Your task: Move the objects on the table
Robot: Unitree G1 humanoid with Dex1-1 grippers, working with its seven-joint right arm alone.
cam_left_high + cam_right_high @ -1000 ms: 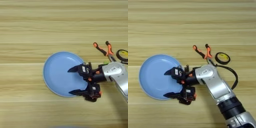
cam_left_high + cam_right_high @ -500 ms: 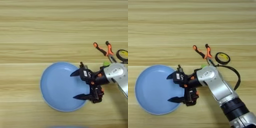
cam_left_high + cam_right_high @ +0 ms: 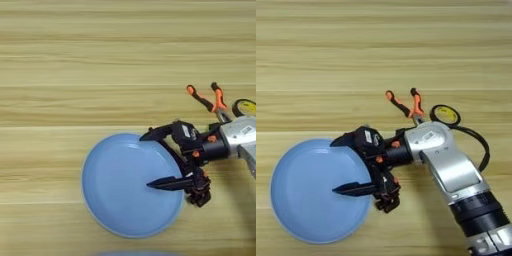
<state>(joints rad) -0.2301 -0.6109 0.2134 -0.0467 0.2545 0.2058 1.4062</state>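
A large round light-blue plate (image 3: 112,192) lies on the wooden table (image 3: 75,60) near its front edge. My right gripper (image 3: 146,161) is open, its two black fingers spread wide and pointing left over the plate's right part. One fingertip is at the plate's far rim and the other is over its middle. I cannot tell whether they touch it. Small orange-and-black-handled pliers (image 3: 406,106) lie just behind my silver forearm (image 3: 448,167), with their handles pointing away from me.
A round yellow-and-black object (image 3: 444,115) sits right of the pliers. A black cable (image 3: 482,146) loops from there along the forearm. Bare planks fill the far half and the left side of the table.
The plate has slid toward the near edge. The open gripper stayed over its right part and shifted a little to the right. The pliers have not moved.
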